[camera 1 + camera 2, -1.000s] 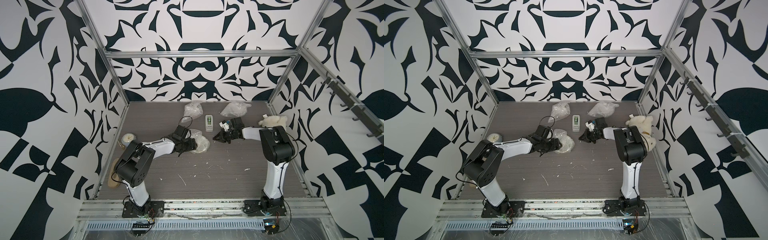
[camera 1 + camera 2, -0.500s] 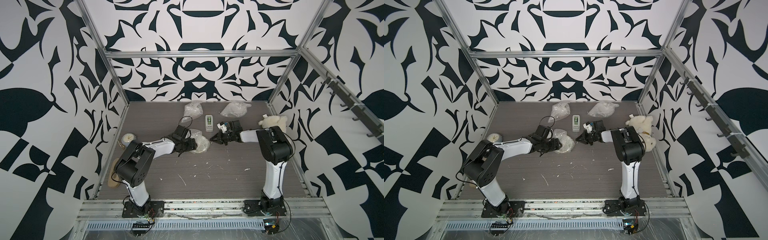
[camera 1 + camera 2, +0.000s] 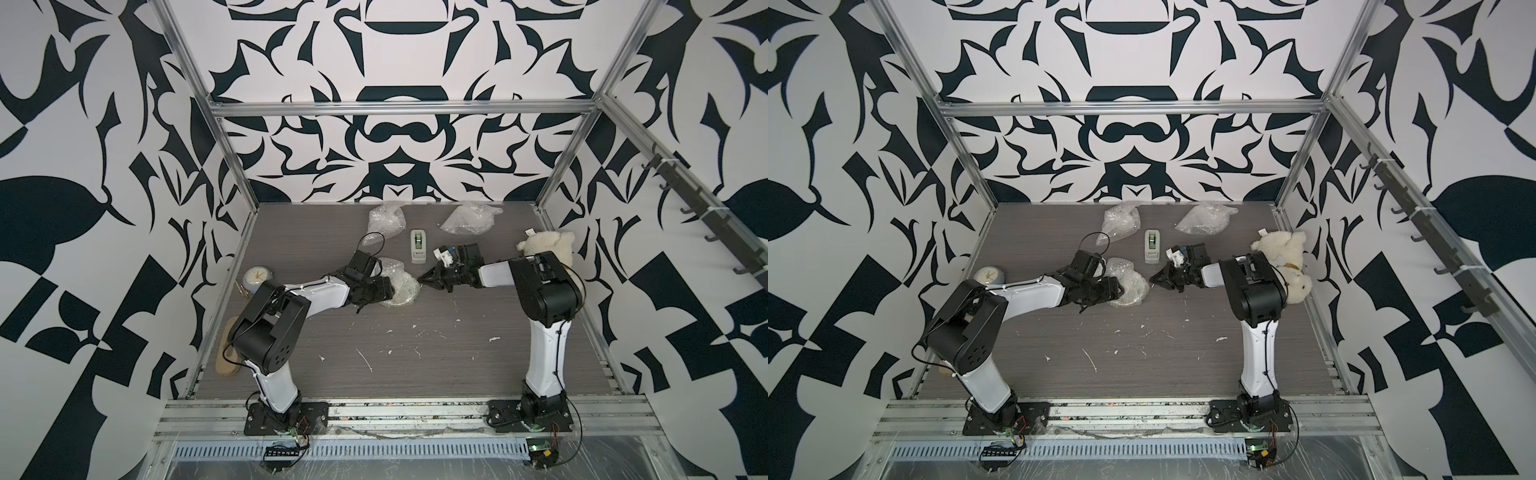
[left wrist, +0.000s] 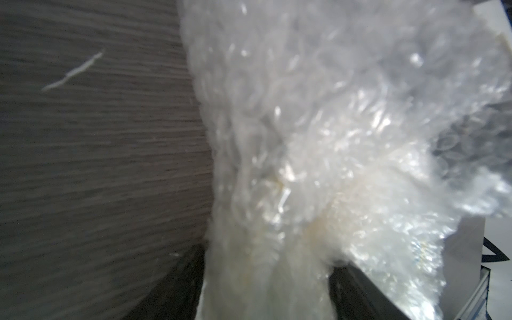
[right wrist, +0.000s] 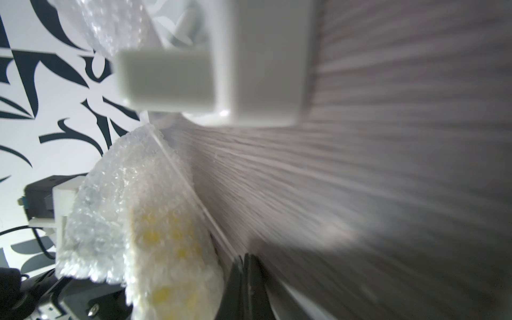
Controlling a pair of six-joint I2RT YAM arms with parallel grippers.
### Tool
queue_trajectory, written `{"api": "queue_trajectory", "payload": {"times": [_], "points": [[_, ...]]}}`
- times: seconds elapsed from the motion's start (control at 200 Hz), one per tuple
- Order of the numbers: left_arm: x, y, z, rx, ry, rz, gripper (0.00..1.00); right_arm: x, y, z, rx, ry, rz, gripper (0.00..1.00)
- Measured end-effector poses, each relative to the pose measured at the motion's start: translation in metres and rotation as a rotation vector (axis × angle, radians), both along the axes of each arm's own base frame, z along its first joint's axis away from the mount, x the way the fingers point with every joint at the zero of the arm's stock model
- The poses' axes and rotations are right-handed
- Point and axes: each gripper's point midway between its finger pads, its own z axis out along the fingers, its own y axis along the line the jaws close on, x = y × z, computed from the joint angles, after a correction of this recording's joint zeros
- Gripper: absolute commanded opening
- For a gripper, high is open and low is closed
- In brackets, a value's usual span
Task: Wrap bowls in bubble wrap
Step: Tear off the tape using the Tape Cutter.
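A bowl (image 5: pixel 171 263) shows only as pale yellow patches through the bubble wrap (image 3: pixel 400 286) (image 3: pixel 1133 286) bundled around it at mid-table. My left gripper (image 3: pixel 388 289) (image 3: pixel 1119 291) (image 4: pixel 266 279) is part open around this bundle, with one dark finger on each side of it. My right gripper (image 3: pixel 423 281) (image 3: pixel 1154 281) (image 5: pixel 245 263) is shut, its tip at the bundle's right edge. A thin clear strip runs along that edge up to the jaws. I cannot tell whether it is pinched. Two more bubble wrap bundles (image 3: pixel 386 220) (image 3: pixel 469 218) lie at the back.
A white tape dispenser (image 3: pixel 418 247) (image 3: pixel 1152 247) stands just behind the two grippers. A pale alarm clock (image 3: pixel 257 278) sits by the left wall and a tan slipper (image 3: pixel 228 349) lies nearer the front. A cream teddy bear (image 3: pixel 548 247) leans in the right corner. White scraps dot the table.
My right gripper has slid a little to the left, from beside the tape dispenser to the bundle's edge. The left gripper and bundle have stayed put.
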Motion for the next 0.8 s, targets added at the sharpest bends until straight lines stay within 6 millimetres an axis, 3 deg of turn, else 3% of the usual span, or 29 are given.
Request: {"api": "queue_trajectory", "payload": {"times": [0.155,0.445,0.585,0.685,0.8], "points": [[0.0,0.0,0.0,0.0,0.001,0.0,0.72,-0.012,-0.027,-0.001,0.006,0.069,-0.022,0.0],[0.0,0.0,0.001,0.003,0.004,0.0,0.72,-0.025,-0.021,0.0,-0.002,0.092,0.032,0.0],[0.001,0.0,0.0,0.007,0.011,0.0,0.72,-0.041,-0.028,0.005,-0.066,0.146,0.046,0.0],[0.001,-0.001,0.0,0.007,0.01,-0.001,0.72,-0.053,-0.032,0.024,-0.096,0.152,0.062,0.0],[0.002,-0.001,0.0,0.008,0.01,-0.002,0.72,-0.058,-0.027,0.068,-0.102,0.086,0.102,0.0]]}}
